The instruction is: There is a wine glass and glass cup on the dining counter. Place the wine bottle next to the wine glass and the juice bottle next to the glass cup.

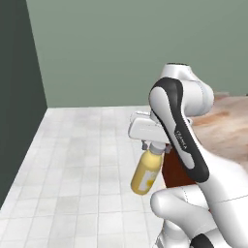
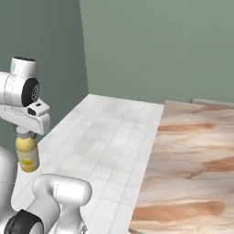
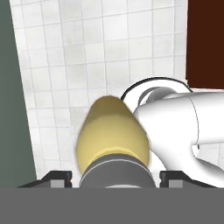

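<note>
Soft, even rendered light fills every view, without glare. The white tiled floor (image 1: 87, 160) shows only faint shadows. Edges look slightly blurry.

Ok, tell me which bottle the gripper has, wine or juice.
The juice bottle: plump, yellow, hanging by its top from the gripper above the tiled floor. It isn't dark or slim-necked like a wine bottle.
</note>
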Available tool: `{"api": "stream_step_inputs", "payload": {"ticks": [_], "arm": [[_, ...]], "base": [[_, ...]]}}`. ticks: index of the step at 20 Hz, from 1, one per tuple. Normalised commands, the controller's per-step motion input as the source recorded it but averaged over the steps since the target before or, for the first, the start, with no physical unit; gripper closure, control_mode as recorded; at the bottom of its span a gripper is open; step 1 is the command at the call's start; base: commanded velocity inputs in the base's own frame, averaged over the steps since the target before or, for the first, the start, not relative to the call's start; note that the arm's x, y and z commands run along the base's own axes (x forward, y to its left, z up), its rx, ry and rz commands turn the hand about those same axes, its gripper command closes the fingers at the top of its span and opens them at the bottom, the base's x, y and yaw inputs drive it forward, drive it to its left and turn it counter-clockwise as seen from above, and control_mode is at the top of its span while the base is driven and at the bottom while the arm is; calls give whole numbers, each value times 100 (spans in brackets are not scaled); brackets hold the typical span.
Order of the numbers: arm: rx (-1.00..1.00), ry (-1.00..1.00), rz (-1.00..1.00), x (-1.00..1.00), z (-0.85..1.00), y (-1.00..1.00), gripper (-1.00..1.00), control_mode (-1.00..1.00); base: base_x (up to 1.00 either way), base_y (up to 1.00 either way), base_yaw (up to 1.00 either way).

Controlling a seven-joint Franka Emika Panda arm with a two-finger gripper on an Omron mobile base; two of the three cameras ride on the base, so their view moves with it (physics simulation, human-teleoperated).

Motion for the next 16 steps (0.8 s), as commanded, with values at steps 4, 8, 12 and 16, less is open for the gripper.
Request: {"api": "stream_step_inputs", "payload": {"ticks": [4, 8, 12, 16], "arm": [[0, 0, 0, 0, 0, 0, 100, 100], [0, 0, 0, 0, 0, 0, 100, 100], [0, 0, 0, 0, 0, 0, 100, 100], [0, 0, 0, 0, 0, 0, 100, 100]], "base": [[83, 39, -26], [83, 38, -26], [84, 39, -26], [84, 38, -26]]}}
